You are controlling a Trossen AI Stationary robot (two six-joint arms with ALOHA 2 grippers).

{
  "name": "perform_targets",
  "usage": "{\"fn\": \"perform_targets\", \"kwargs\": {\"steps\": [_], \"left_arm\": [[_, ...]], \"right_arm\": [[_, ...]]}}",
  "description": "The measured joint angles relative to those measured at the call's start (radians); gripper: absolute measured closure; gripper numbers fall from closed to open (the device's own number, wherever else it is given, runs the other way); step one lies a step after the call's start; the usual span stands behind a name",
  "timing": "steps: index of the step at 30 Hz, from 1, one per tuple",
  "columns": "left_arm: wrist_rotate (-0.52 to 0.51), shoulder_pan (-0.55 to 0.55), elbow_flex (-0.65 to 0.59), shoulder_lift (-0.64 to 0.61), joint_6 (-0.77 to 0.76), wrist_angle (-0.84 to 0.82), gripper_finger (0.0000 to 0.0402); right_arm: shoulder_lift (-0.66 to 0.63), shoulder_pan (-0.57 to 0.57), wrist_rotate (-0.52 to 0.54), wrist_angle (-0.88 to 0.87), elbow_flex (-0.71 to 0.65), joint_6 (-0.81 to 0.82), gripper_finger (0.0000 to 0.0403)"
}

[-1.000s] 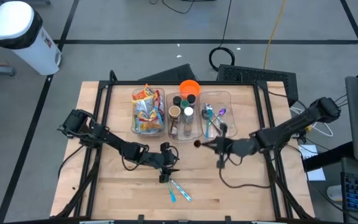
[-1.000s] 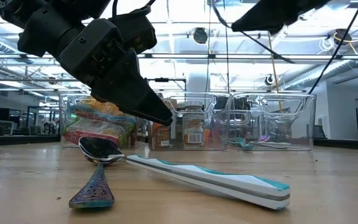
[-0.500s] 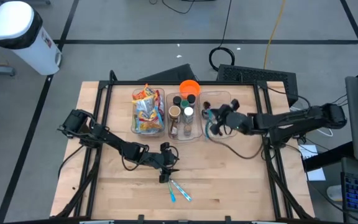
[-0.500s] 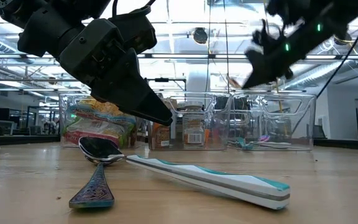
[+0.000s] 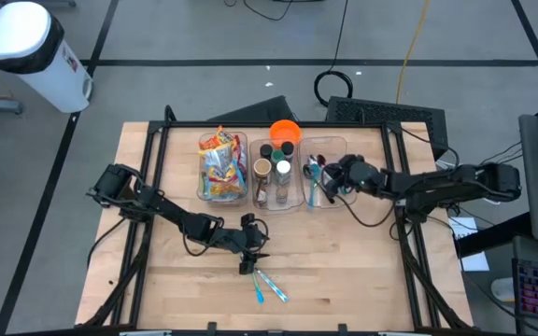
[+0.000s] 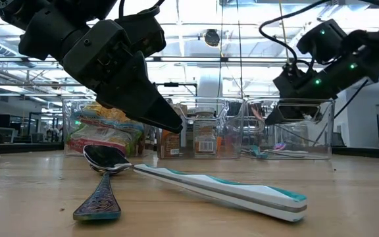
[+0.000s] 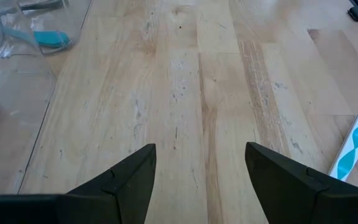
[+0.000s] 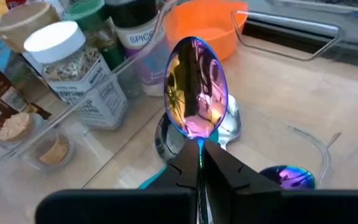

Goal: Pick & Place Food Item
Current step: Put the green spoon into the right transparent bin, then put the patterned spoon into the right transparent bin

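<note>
One iridescent spoon [image 8: 196, 87] clamped by its handle in the right gripper [image 8: 199, 155], fingers pressed together on it, bowl pointing forward; hanging above the right-hand clear bin [image 5: 342, 143], over other spoons [image 8: 229, 127] lying inside; not a food item, despite the task wording. Actual food untouched: snack packets [image 5: 219, 164] in the left-hand bin, spice jars [image 5: 278, 168] in the middle bin, neither in any grip. Orange bowl [image 5: 285, 132] just behind the jars, at the far edge of the tabletop [image 5: 362, 271].

Nearer the front: left gripper [image 5: 250, 254] low over the bare wood, fingers apart and holding nothing; just beside it a second spoon [image 6: 104, 178] and a teal-and-white handle [image 6: 222, 191] lying crossed on the tabletop.

Judged as a drop into the utensil bin, close to release. Risks from here: letting go too high, so that the spoon bounces off the metal below and out over the low wall; letting go off-centre, so that it lands across the rim or tips into the jar bin next door; descending too far and catching the bin wall with the fingers, shoving the whole row of bins. Slick, thin handle likely to pivot in the grip if swung quickly. Little danger from the left arm, well apart from the bins.
</note>
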Motion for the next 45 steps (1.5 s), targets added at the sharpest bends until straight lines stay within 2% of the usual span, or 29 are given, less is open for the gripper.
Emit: {"fn": "perform_targets", "kwargs": {"steps": [13,22,27,33,35,38,41,45], "left_arm": [[0.0,-0.008,0.0,0.0,0.0,0.0,0.0146],[0.0,-0.008,0.0,0.0,0.0,0.0,0.0146],[0.0,-0.008,0.0,0.0,0.0,0.0,0.0146],[0.0,-0.008,0.0,0.0,0.008,-0.004,0.0146],[0.008,-0.008,-0.001,-0.015,0.003,-0.053,0.0146],[0.042,-0.013,-0.002,-0.114,-0.026,-0.216,0.0146],[0.033,-0.043,-0.003,-0.211,-0.078,-0.344,0.0146],[-0.021,-0.099,-0.003,-0.288,-0.157,-0.403,0.0146]], "right_arm": [[0.0,-0.006,0.003,0.086,-0.043,0.042,0.0379],[0.0,-0.005,0.004,0.084,-0.043,0.043,0.0339],[0.0,-0.005,0.004,0.1,-0.043,-0.003,0.0312],[-0.015,0.044,-0.004,0.226,-0.043,-0.097,0.0289],[-0.03,0.074,-0.025,0.264,-0.043,-0.146,0.0284],[-0.062,0.132,-0.048,0.301,-0.043,-0.212,0.028],[-0.096,0.186,-0.049,0.319,-0.043,-0.253,0.028],[-0.138,0.237,-0.049,0.323,-0.043,-0.26,0.0283]]}}
